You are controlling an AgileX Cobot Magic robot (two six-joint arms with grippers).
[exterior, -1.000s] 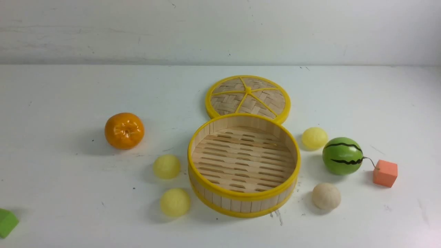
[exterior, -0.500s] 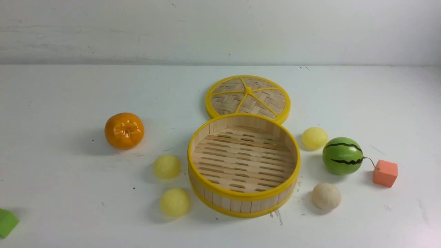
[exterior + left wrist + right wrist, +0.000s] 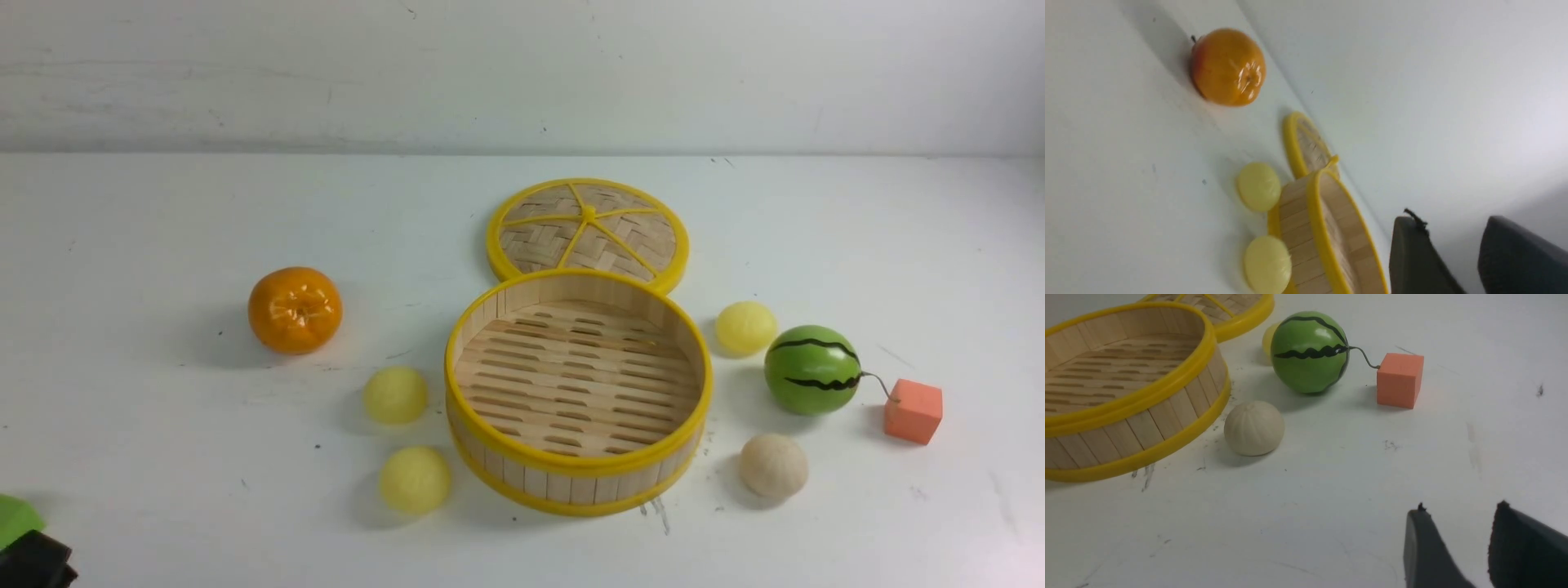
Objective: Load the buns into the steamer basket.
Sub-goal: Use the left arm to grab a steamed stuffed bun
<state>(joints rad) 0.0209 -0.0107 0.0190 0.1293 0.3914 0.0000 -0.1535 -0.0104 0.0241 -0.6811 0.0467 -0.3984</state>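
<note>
With its lid (image 3: 588, 233) parked at twelve o'clock, the basket (image 3: 571, 487) sits open, buns (image 3: 394, 395) lying outside around nine and three, the left gripper (image 3: 1451, 219) and right gripper (image 3: 1461, 508) slightly parted, empty, ready.

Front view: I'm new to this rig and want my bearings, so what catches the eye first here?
The steamer basket sits empty at the centre, with its woven lid lying flat just behind it. A glossy orange stands out to the left, and a striped watermelon ball and an orange cube to the right. Four buns lie beside the basket, two on each side.
</note>
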